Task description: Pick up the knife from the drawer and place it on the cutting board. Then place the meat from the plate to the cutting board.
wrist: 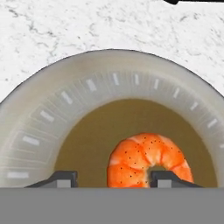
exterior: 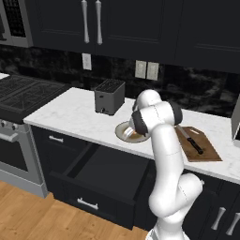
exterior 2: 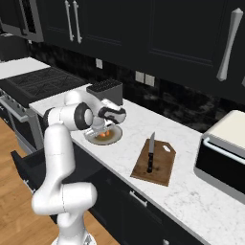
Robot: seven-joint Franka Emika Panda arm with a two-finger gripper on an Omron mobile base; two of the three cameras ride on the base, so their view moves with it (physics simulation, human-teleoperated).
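**Jaws low over the plate, knife already on the board**

We see the jaws (wrist: pixel 111 179) only as two dark fingertips (wrist: pixel 61 178) at the bottom of the hand view, set apart, one at about 9 o'clock of the meat (wrist: pixel 148 164) and the other against its 5 o'clock side. They look open, gripping nothing; whether the right tip touches the meat we cannot tell. The meat, an orange-red curl, lies on the brown centre of the plate (wrist: pixel 52 109), its lower edge cut off.

In the left base view the arm's wrist and hand cover part of the plate (exterior: pixel 123 131). In the right base view the hand hangs over the plate (exterior 2: pixel 115 139) and the meat (exterior 2: pixel 103 135) shows as a small orange spot.

The knife (exterior 2: pixel 150 152) lies on the cutting board (exterior 2: pixel 160 172), on the marble surface (exterior 2: pixel 191 196). The drawer (exterior: pixel 101 180) stands pulled open. The toaster (exterior: pixel 109 96) sits at 10 o'clock of the plate. We make out no readable writing.
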